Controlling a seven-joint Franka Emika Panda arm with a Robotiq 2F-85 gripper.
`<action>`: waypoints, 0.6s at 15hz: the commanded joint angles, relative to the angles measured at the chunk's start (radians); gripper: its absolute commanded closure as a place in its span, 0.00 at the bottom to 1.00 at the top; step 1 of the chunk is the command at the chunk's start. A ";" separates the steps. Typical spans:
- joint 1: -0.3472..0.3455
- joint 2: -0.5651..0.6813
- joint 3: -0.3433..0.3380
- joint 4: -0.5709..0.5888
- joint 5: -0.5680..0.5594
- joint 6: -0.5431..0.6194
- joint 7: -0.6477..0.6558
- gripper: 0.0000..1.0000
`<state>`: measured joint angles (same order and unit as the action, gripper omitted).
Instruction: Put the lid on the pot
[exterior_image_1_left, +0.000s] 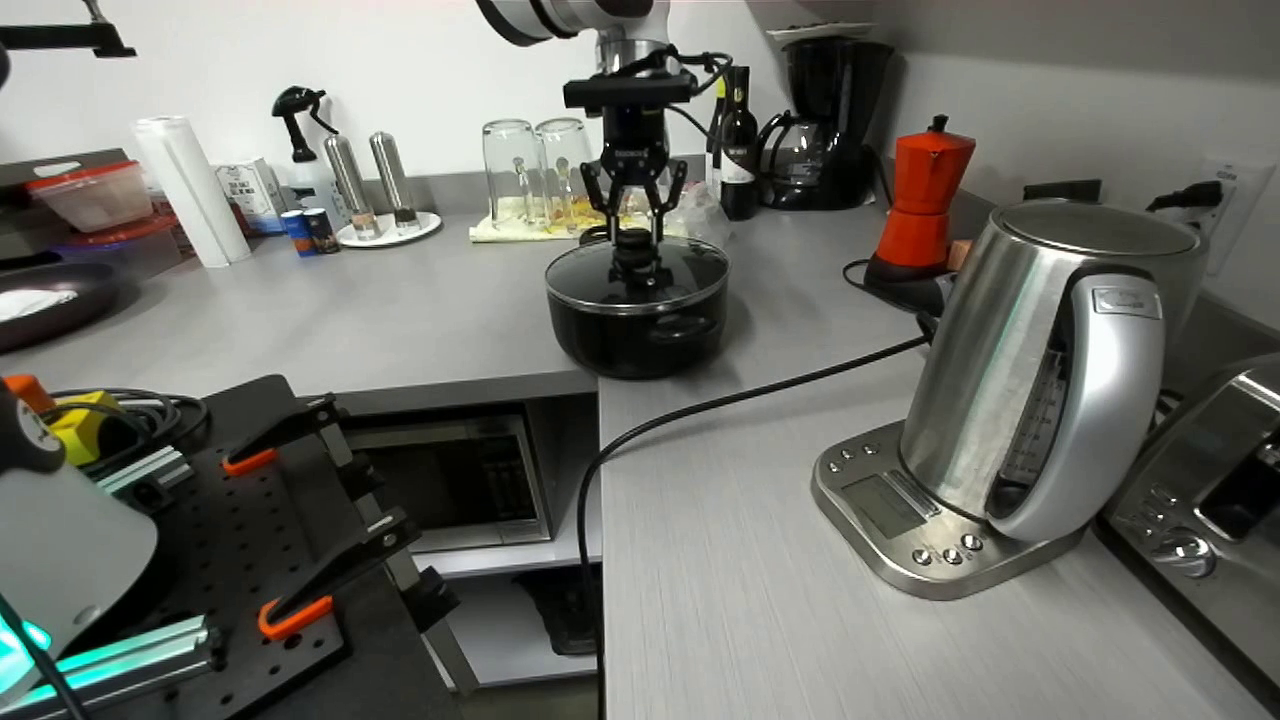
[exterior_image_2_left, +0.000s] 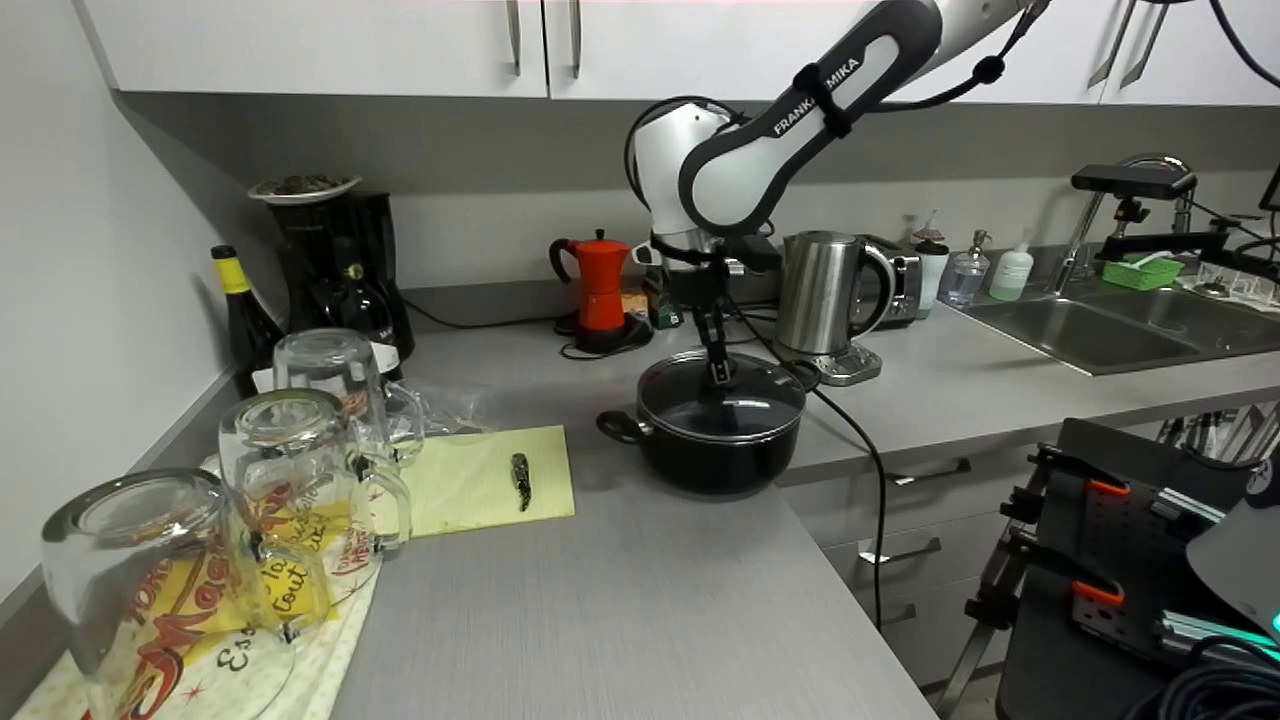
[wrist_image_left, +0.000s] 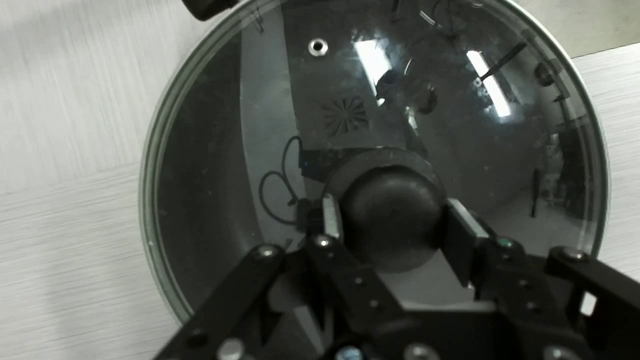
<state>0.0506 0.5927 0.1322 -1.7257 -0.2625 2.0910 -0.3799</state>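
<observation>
The black pot (exterior_image_1_left: 620, 345) stands on the counter near its inner corner; it also shows in an exterior view (exterior_image_2_left: 715, 465). The clear-glass lid (exterior_image_1_left: 585, 280) with its metal rim lies level over the pot's mouth, and its rim appears to meet the pot's rim all round in both exterior views. In the wrist view the lid (wrist_image_left: 225, 125) covers the pot, and only one pot handle shows at the top edge. My gripper (wrist_image_left: 392, 220) points down with a finger on each side of the round black knob, close against it. The gripper (exterior_image_1_left: 634, 240) is partly closed, at about knob width.
A steel kettle (exterior_image_1_left: 1040, 380) and a red moka pot (exterior_image_1_left: 925, 190) stand on the counter near the pot. A black cord (exterior_image_1_left: 720, 400) runs beside the pot. Glass mugs (exterior_image_2_left: 300, 450) stand on a towel, with a yellow cloth (exterior_image_2_left: 470, 480) beside them.
</observation>
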 joint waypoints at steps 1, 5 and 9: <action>-0.009 0.017 -0.006 0.046 0.025 -0.022 -0.039 0.75; -0.011 0.026 -0.005 0.058 0.025 -0.025 -0.044 0.75; -0.009 0.027 0.000 0.056 0.026 -0.011 -0.053 0.75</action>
<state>0.0414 0.6067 0.1306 -1.7062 -0.2612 2.0901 -0.3940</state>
